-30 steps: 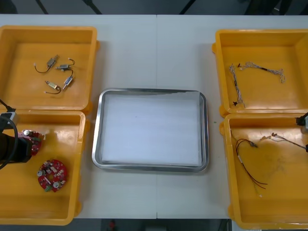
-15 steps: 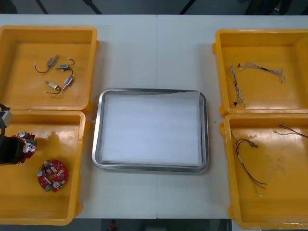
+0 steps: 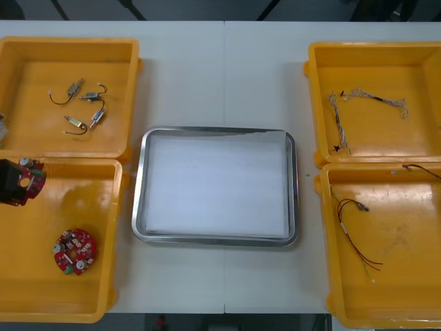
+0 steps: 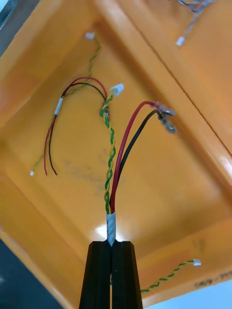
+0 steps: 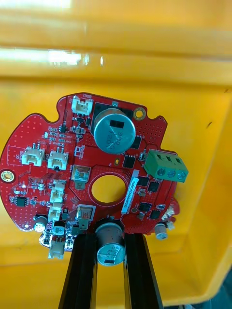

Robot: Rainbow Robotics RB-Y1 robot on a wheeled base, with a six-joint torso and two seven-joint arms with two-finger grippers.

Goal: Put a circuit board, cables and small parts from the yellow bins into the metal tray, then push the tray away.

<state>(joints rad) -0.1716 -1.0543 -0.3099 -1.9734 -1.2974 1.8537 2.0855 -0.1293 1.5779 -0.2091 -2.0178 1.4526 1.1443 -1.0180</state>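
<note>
My left gripper (image 3: 14, 185) hovers at the left edge of the near-left yellow bin (image 3: 103, 207), shut on a round red circuit board (image 3: 30, 179). In the left wrist view its fingers (image 5: 83, 251) clamp the board (image 5: 96, 164) at its edge, around a small metal cylinder. A second board (image 3: 74, 251) lies on that bin's floor. My right gripper (image 4: 112, 244) is shut on the white-taped part of a red and yellow cable (image 4: 116, 164), held above the near-right bin (image 3: 331, 241). The cable's end (image 3: 422, 169) reaches in from the right. The metal tray (image 3: 137, 200) sits in the middle, white inside.
The far-left bin (image 3: 131, 83) holds small metal parts (image 3: 81, 107) with black cables. A twisted blue and white cable (image 3: 365, 102) lies in the far-right bin. Another red and black cable (image 3: 353, 231) (image 4: 60, 113) rests on the near-right bin's floor.
My left gripper has carried the board up and toward the bin's far left corner. My right gripper has drawn back to the right, lifting its cable off the bin floor.
</note>
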